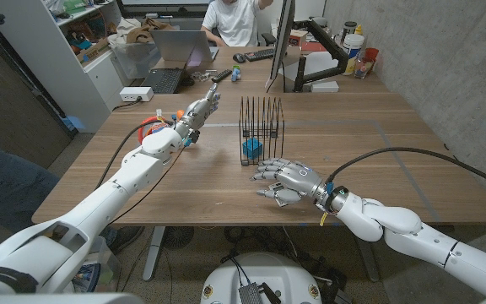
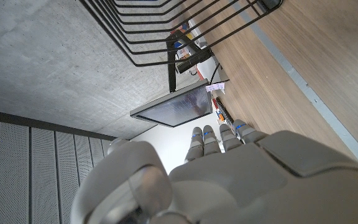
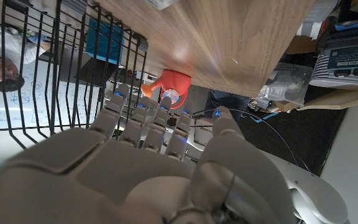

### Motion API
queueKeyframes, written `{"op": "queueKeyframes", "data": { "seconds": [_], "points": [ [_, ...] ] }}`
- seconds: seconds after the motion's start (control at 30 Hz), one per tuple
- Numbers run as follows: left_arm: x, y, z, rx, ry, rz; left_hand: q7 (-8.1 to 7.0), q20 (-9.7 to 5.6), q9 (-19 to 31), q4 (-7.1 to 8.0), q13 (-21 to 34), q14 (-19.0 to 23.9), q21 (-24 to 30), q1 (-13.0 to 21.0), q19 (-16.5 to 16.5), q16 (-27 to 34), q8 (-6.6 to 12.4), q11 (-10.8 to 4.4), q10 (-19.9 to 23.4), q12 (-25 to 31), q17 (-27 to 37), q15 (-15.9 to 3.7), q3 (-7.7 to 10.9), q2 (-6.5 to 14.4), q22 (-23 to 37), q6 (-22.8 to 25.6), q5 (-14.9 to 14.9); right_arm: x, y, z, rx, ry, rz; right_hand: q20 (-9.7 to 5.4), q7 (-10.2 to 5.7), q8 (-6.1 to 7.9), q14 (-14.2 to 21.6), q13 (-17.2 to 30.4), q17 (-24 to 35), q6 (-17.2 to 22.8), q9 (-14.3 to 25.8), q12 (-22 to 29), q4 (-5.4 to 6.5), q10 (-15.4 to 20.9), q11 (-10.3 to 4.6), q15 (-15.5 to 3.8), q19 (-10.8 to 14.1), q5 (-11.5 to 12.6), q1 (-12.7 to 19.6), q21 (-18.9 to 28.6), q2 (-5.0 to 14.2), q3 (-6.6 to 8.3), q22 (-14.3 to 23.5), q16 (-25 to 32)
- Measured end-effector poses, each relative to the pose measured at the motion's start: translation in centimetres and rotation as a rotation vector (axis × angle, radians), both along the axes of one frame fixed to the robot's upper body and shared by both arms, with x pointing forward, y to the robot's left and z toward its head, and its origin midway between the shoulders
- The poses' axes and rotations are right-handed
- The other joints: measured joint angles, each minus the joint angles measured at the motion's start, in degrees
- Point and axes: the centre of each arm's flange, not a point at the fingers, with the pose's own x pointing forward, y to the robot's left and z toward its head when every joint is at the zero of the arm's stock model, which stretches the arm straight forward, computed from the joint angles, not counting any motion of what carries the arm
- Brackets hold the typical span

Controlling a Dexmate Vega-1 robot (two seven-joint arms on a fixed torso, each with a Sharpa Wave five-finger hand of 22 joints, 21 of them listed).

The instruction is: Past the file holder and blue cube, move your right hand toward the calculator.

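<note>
Calculator, as far as it can be told: a small dark flat slab [image 1: 221, 75] on the far side of the brown wooden table [image 1: 353, 143], at 11 o'clock from the black wire file holder [image 1: 262, 127] and well apart from it; it is too small to be sure of. The file holder stands upright near the table's middle. The small blue cube [image 1: 251, 149] sits at the holder's near left corner; whether it is inside the wires or just in front of them cannot be told.

The robot's grey right hand [image 1: 287, 181] is at 5 o'clock from the cube, near it but apart, fingers [image 1: 264, 173] spread and reaching toward 9 o'clock, holding nothing. From the right wrist, those fingers [image 3: 143, 121] point past the holder's wires [image 3: 55, 68], with blue showing through them.

The grey left hand [image 1: 201, 108] is at 9 o'clock from the holder, fingers stretched out toward 1 o'clock, nothing in it. A grey laptop [image 1: 175, 55] stands at the far edge, a person in a white shirt [image 1: 234, 21] beyond it
</note>
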Motion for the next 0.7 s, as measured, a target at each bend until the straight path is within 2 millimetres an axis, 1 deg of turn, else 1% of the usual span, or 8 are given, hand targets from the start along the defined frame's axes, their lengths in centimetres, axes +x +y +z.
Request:
{"op": "queueKeyframes", "data": {
  "seconds": [0.2, 0.3, 0.4, 0.47, 0.5, 0.7],
  "points": [
    [-0.03, 0.09, 0.05, 0.002, -0.001, 0.000, 0.00, 0.00, 0.0, 0.00, 0.0, 0.0, 0.0, 0.0, 0.0, 0.0, 0.00, 0.00, 0.0, 0.0, 0.0, 0.00, 0.00, 0.0, 0.0, 0.0, -0.1, 0.23, 0.28, -0.13, 0.000, 0.007, 0.004, 0.00, -0.32, 0.00, 0.0, 0.0, 0.0, 0.3, 0.0, 0.0, 0.00, 0.2, 0.20, 0.00, 0.0, 0.0, 0.0, 0.0, 0.00, 0.00, 0.0, 0.0],
    [-0.04, 0.21, 0.11, 0.001, -0.002, 0.001, 0.00, 0.00, 0.0, 0.00, 0.0, 0.0, 0.0, 0.0, 0.0, 0.0, 0.00, 0.00, 0.0, 0.0, 0.0, 0.00, 0.00, 0.0, 0.0, 0.0, -0.4, 0.37, 0.33, -0.18, 0.000, 0.011, 0.005, 0.00, -0.32, 0.00, 0.2, 0.0, 0.0, 0.3, 0.0, 0.0, 0.00, 0.2, 0.20, -0.21, 0.0, 0.0, 0.0, 0.0, 0.00, 0.00, 0.0, 0.0],
    [-0.07, 0.28, 0.17, -0.001, -0.004, 0.001, 0.00, 0.31, 0.0, 0.00, 0.0, 0.0, 0.0, 0.0, -0.3, 0.0, 0.00, 0.00, 0.0, 0.0, 0.0, 0.00, 0.00, 0.0, 0.0, 0.0, -0.4, 0.40, 0.37, -0.21, 0.000, 0.013, 0.007, 0.00, -0.31, 0.00, 0.2, 0.0, 0.0, 0.3, 0.0, 0.0, 0.00, 0.2, 0.20, -0.22, 0.0, 0.0, 0.0, 0.0, 0.00, 0.00, 0.0, 0.1],
    [-0.09, 0.32, 0.17, -0.002, -0.005, 0.001, 0.00, 0.31, 0.0, 0.00, 0.0, 0.0, 0.0, 0.0, -0.3, 0.0, 0.00, 0.00, 0.0, 0.0, 0.0, 0.00, 0.00, 0.0, 0.0, 0.0, -0.4, 0.49, 0.41, -0.24, -0.001, 0.015, 0.008, -0.03, -0.01, 0.00, 0.2, 0.0, 0.0, 0.6, 0.0, 0.0, 0.00, 0.2, 0.20, -0.21, 0.0, 0.0, 0.0, 0.0, 0.00, 0.00, 0.0, 0.3],
    [-0.09, 0.35, 0.14, -0.002, -0.004, 0.001, 0.00, 0.31, 0.0, 0.00, 0.0, 0.0, 0.0, 0.0, -0.3, 0.0, 0.00, 0.00, 0.0, 0.0, 0.0, 0.00, 0.00, 0.0, 0.0, 0.0, -0.4, 0.48, 0.49, -0.19, -0.001, 0.014, 0.011, -0.23, -0.01, 0.00, 0.2, 0.0, 0.0, 0.6, 0.0, 0.0, 0.00, 0.2, 0.20, -0.21, 0.2, 0.0, 0.0, 0.0, 0.00, 0.00, 0.0, 0.3],
    [-0.06, 0.55, 0.06, -0.004, -0.005, 0.000, 0.00, 0.31, 0.0, 0.00, 0.0, 0.0, 0.0, 0.0, -0.3, 0.0, 0.00, 0.00, 0.0, 0.0, 0.0, 0.00, 0.00, 0.0, 0.0, 0.0, -0.4, 0.67, 0.54, -0.20, 0.000, 0.018, 0.014, -0.23, -0.24, 0.00, 0.4, 0.0, 0.0, 0.9, 0.0, 0.0, 0.00, 0.2, 0.20, 0.00, 0.2, 0.0, 0.0, 0.0, 0.00, 0.00, 0.0, 0.3]
  ]
}}
